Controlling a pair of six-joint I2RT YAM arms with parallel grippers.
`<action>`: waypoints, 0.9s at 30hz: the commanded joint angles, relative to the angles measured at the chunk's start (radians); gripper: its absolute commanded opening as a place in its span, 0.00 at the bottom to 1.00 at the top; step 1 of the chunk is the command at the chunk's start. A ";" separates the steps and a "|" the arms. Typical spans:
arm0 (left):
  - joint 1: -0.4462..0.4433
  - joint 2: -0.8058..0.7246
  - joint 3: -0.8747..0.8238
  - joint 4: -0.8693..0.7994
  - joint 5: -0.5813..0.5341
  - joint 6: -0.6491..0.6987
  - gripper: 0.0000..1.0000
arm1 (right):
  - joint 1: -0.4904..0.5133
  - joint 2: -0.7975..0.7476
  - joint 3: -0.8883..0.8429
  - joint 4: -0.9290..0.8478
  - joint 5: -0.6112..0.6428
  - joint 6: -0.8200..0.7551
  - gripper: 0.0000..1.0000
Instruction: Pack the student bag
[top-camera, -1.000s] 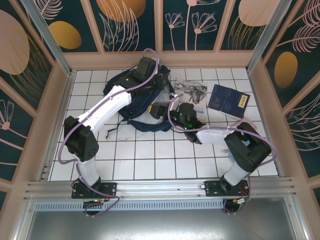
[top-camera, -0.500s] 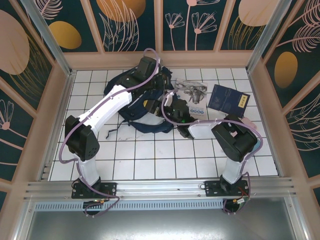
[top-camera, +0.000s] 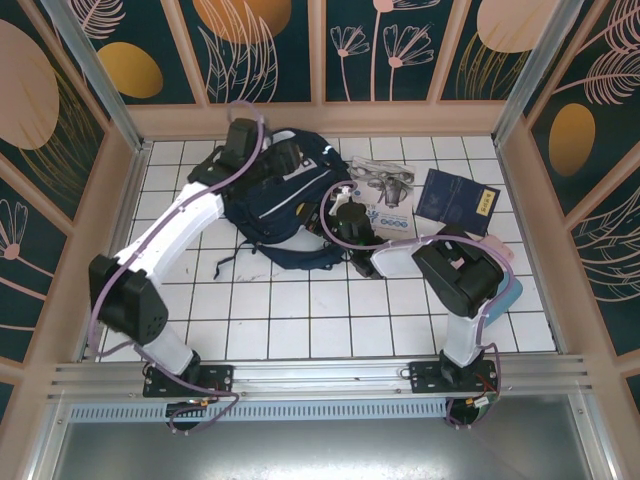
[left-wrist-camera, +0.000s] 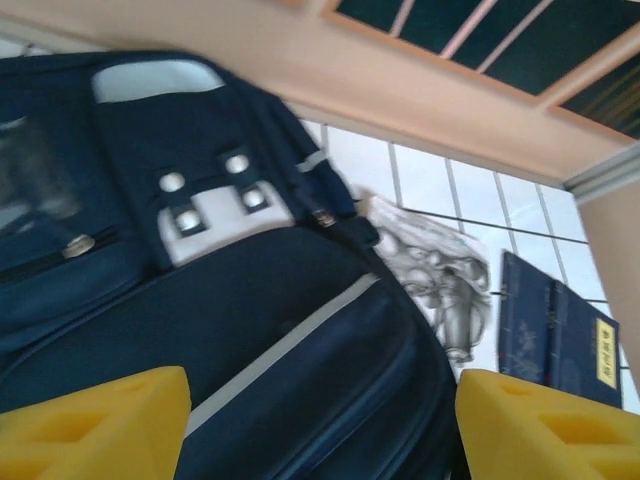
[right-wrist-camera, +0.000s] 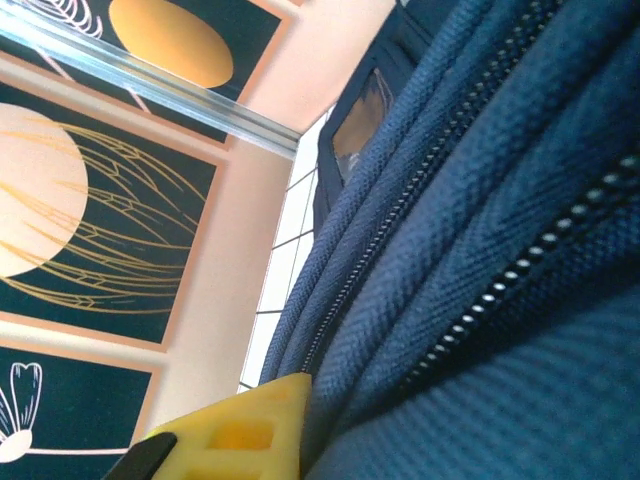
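two grippers on this one, and they're doing different jobs. the student bag (top-camera: 280, 205) lies flat on the white tiled table (top-camera: 300, 310), towards the far wall, a bit left of centre. the left gripper (top-camera: 290, 155) hangs over the bag's top end with its yellow fingers (left-wrist-camera: 100, 425) spread wide and nothing between them - released, touching nothing as far as the left wrist view shows. the right gripper (top-camera: 343, 215) is at the bag's right edge, and it looks clenched on a fold of the navy cloth beside a zipper. one yellow finger (right-wrist-camera: 240, 435) presses into the fabric, while the other is hidden behind it.

handling-wise, the bag looks soft and floppy - woven fabric that sags and bunches instead of holding a shape. so a pinch on loose cloth will likely just lift a flap rather than the whole bag. it's probably light while empty, not fragile, and not slippery. the better holds are likely the stiffer seams along the zipper, the straps, or the reinforced grey-white patch (left-wrist-camera: 215, 215) near the top. opening it probably needs one hand anchoring while the other pulls.
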 joint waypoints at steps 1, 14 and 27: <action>-0.003 -0.112 -0.129 0.034 0.011 0.013 0.73 | -0.027 -0.085 0.017 -0.039 0.007 0.002 0.14; -0.003 -0.195 -0.581 0.121 0.082 0.170 0.69 | -0.130 -0.132 0.105 -0.196 -0.178 -0.015 0.13; -0.003 -0.023 -0.573 0.163 0.056 0.280 0.42 | -0.154 -0.120 0.180 -0.231 -0.223 -0.012 0.13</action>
